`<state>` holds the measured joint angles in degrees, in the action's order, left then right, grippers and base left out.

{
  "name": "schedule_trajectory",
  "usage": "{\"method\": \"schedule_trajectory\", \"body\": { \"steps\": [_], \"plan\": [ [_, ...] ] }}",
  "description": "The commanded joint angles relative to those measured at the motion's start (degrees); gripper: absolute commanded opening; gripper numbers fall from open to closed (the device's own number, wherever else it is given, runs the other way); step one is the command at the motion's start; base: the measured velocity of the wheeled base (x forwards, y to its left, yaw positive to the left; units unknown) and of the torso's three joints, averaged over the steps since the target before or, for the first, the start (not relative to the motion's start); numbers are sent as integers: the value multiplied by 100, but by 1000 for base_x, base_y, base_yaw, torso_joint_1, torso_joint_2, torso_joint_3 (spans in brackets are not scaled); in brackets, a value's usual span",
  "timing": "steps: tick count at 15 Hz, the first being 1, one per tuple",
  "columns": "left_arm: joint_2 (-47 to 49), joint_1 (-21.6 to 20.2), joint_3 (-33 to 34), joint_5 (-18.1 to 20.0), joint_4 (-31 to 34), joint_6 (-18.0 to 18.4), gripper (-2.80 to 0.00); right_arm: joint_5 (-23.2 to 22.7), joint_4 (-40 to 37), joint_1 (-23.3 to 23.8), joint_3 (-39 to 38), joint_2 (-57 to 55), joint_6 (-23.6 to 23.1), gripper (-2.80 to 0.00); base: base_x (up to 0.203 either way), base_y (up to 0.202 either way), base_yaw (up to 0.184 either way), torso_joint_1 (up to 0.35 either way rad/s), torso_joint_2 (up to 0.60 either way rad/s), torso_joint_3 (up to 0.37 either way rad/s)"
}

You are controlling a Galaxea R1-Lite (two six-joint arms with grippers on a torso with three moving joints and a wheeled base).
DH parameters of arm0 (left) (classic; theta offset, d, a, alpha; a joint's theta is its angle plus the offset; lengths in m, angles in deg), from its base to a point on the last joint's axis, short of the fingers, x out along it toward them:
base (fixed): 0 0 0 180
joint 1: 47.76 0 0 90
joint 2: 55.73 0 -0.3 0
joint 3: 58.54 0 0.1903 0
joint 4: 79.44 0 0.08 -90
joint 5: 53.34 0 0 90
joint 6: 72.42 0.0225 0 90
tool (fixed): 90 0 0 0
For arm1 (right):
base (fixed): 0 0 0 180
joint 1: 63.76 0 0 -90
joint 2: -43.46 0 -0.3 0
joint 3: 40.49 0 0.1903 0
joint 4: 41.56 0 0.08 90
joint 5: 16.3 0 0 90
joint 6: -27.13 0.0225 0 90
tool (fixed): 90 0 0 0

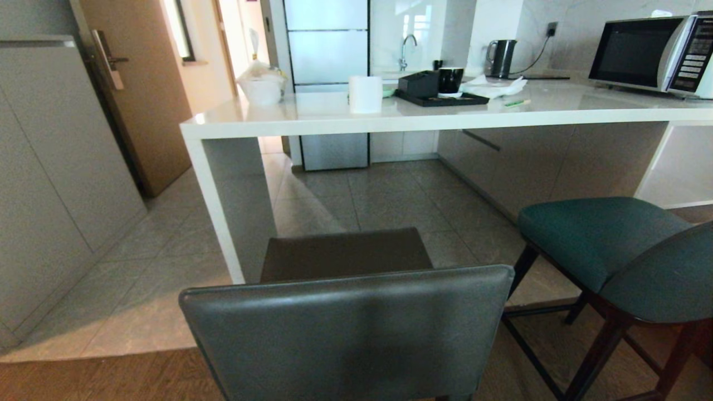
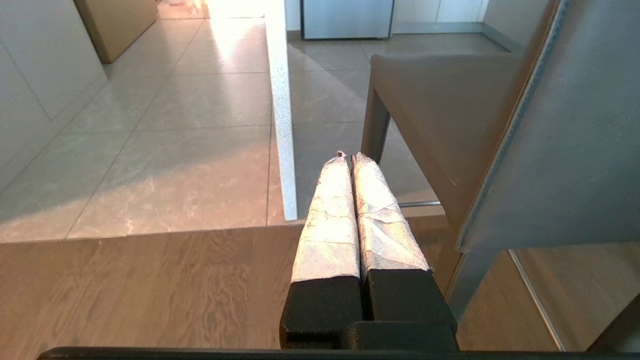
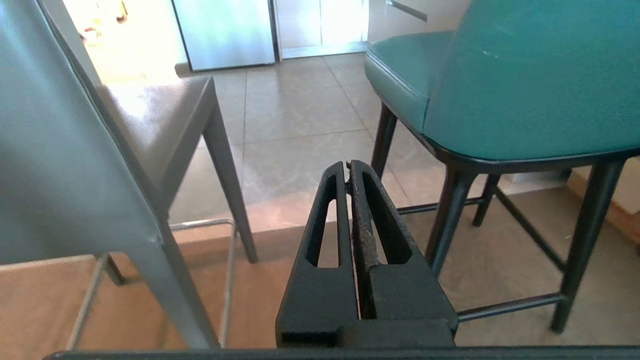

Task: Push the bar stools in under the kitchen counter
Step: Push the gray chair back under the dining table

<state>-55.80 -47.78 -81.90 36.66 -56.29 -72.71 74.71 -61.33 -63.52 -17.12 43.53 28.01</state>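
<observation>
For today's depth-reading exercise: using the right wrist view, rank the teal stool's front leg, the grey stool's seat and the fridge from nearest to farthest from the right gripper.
From the right gripper:
1. Teal stool's front leg, just beside the fingertips.
2. Grey stool's seat, on the opposite side, a little farther.
3. Fridge, across the tiled floor, farthest.

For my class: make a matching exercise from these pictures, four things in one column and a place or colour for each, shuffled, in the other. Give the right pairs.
Things:
1. grey stool
2. teal stool
3. microwave
4. paper roll

Descriptions:
A. at the counter's right end
B. rectangular backrest, nearest the camera
C. white, upright near the middle of the counter
D. rounded padded seat, right of the other stool

Pairs: 1-B, 2-D, 3-A, 4-C
</observation>
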Motion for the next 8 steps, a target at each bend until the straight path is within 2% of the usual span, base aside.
{"method": "schedule_trajectory", "body": {
  "steps": [1, 2, 5, 8],
  "plan": [
    [7, -5, 18, 4, -4, 23, -280, 27, 8, 2, -141, -7, 205, -280, 0, 0, 0, 0, 0, 0],
    [7, -6, 18, 52, -4, 81, -280, 39, 15, 2, -141, -7, 220, -280, 0, 0, 0, 0, 0, 0],
    [-1, -6, -14, 240, 0, 644, -280, -59, -16, 2, 157, -28, -18, -280, 0, 0, 0, 0, 0, 0],
    [-1, -15, -30, 276, 9, 745, -280, -298, -419, 0, 1006, -808, 75, -280, 0, 0, 0, 0, 0, 0]
  ]
}}
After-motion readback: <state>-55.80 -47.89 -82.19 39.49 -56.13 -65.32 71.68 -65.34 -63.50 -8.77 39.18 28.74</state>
